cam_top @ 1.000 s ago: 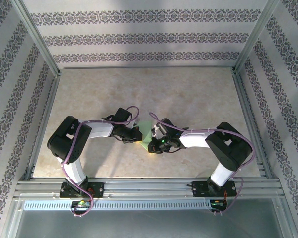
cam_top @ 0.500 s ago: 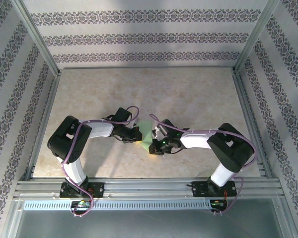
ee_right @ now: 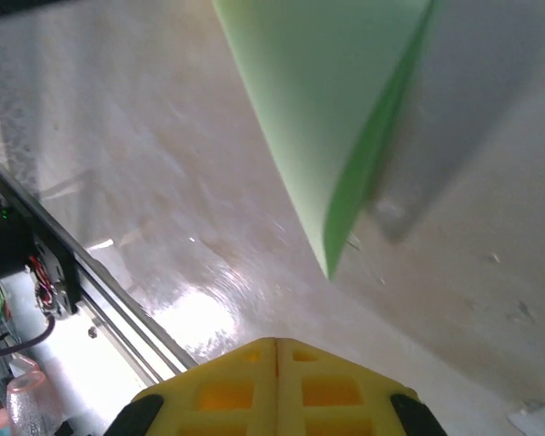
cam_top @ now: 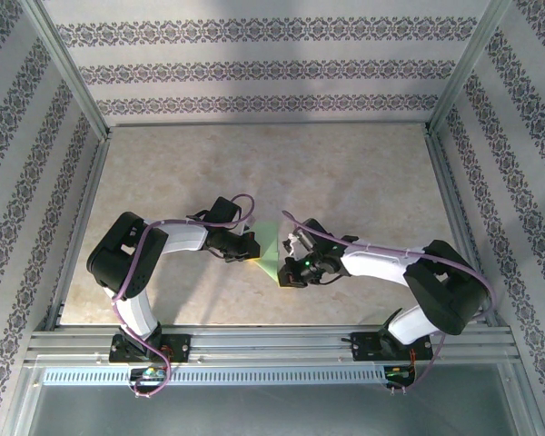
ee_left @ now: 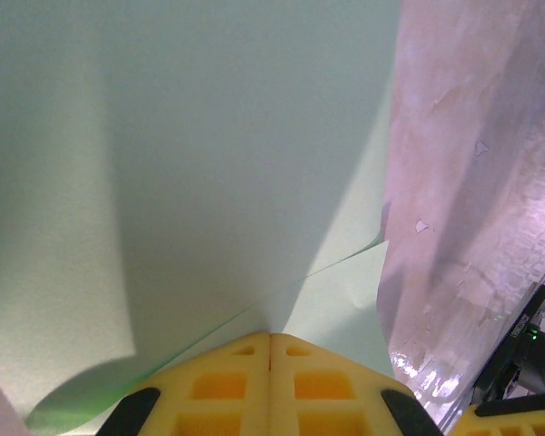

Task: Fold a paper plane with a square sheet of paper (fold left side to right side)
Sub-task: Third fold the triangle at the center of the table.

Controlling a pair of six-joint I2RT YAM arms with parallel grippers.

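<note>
The square sheet of paper [cam_top: 271,247] is pale green and lies partly folded on the table between my two grippers, tapering to a point toward the near edge. My left gripper [cam_top: 252,254] is at its left edge. In the left wrist view the yellow fingertips [ee_left: 271,338] are shut, with the paper's [ee_left: 209,136] layers converging at their seam and one flap raised. My right gripper [cam_top: 289,275] is shut and empty, low over the table. In the right wrist view its tips [ee_right: 275,341] sit short of the paper's [ee_right: 318,91] lifted point, which casts a shadow.
The beige table [cam_top: 345,173] stretches beyond the paper to the back. An aluminium rail [cam_top: 272,341] runs along the near edge and frame posts [cam_top: 73,82] stand at the sides. The right arm's black body [ee_left: 520,363] is close to the paper's right edge.
The right arm has swung its elbow out to the right and its gripper has slid slightly down-right, off the paper. The left gripper and the paper stay put.
</note>
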